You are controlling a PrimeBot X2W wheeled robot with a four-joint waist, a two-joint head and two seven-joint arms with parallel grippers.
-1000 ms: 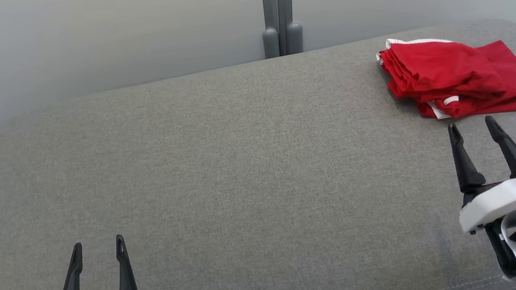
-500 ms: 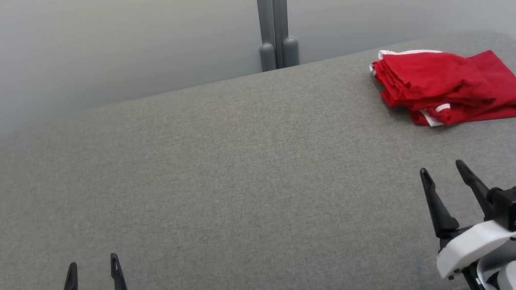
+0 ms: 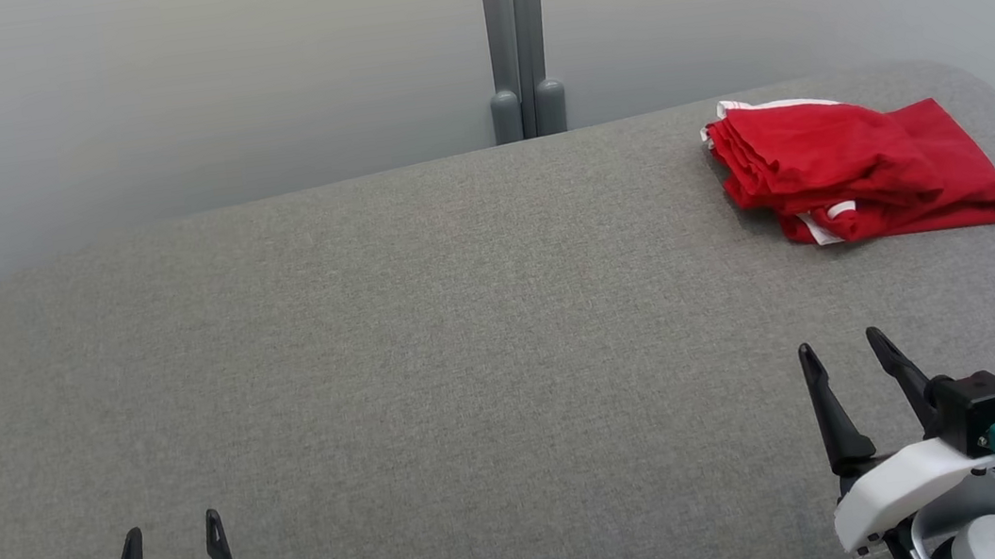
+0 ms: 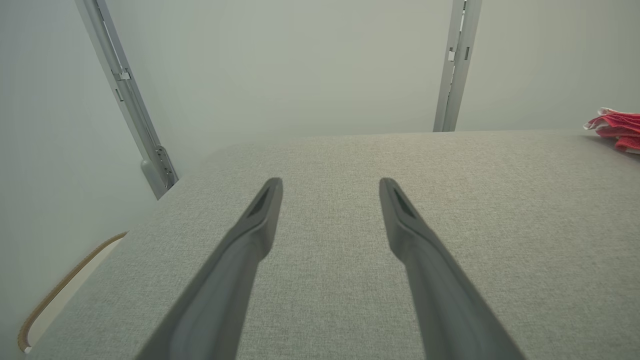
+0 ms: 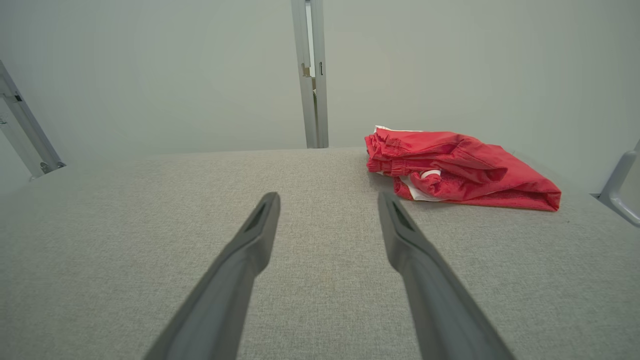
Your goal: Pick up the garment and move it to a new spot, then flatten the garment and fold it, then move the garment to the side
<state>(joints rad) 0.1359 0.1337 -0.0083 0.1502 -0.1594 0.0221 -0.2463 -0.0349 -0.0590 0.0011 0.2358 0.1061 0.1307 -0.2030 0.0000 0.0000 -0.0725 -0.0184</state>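
Backed away from the garment since a second ago, the right gripper (image 3: 839, 340) now sits well apart from it in the head view. Earlier its fingertips were just short of the cloth's near edge. The camera has shifted a little too. This gripper's two long dark fingers stand spread at the lower right and grip nothing, over the grey woven-fabric padded surface (image 3: 427, 326). The left gripper (image 3: 172, 524) shows at the lower left, lower in the picture than before, its fingers also parted and empty. The bunched, folded red fabric garment with white trim (image 3: 854, 164) lies on the surface at the far right, near the rounded corner. A grey metal upright post (image 3: 514, 30) rises behind the far edge against a pale wall (image 3: 152, 94).

In the left wrist view, the left gripper (image 4: 330, 182) has its fingers wide apart over bare surface (image 4: 325, 150), holding nothing. The garment (image 4: 615, 127) peeks in at the right edge, well apart from them.

In the right wrist view, the right gripper (image 5: 328, 196) is likewise spread and empty. The garment (image 5: 465, 165) lies ahead and to the right of the right-hand finger, near it but not touching. White trim shows at the garment's near fold. The post (image 5: 312, 75) stands behind the surface, just left of the garment.
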